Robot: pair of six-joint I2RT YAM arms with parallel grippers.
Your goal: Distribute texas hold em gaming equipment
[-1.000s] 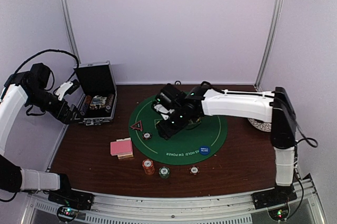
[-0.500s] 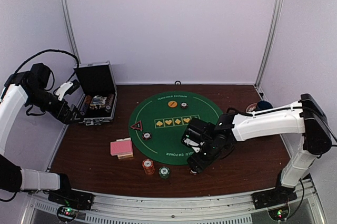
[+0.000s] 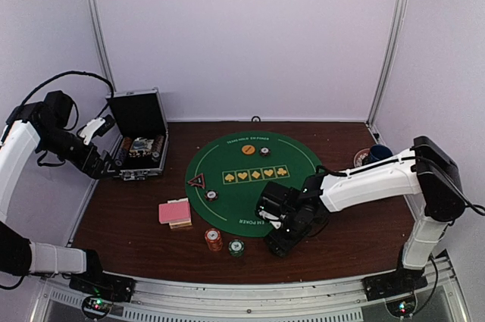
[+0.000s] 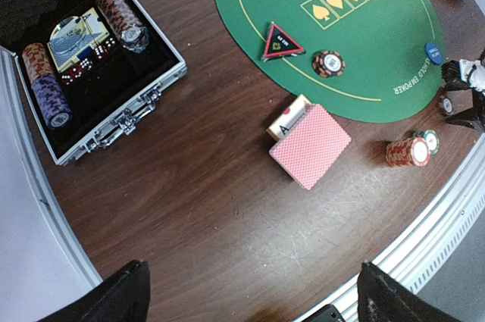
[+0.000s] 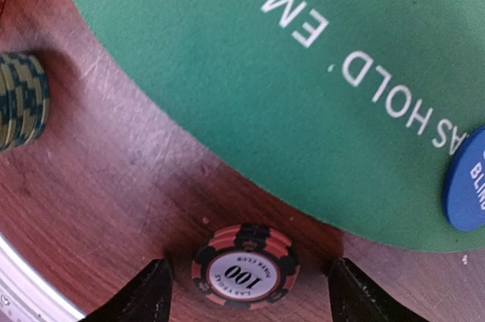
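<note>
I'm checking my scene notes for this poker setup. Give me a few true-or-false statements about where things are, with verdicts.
1. The right end effector straddles a chip marked 100. True.
2. That chip lies on the green mat. False: it lies on the bare table, just off the mat.
3. The black case is open. True.
4. The pink-backed cards are on the mat. False: they lie on the wood beside it.
5. The left end effector grips a chip. False: it is open and empty.
</note>
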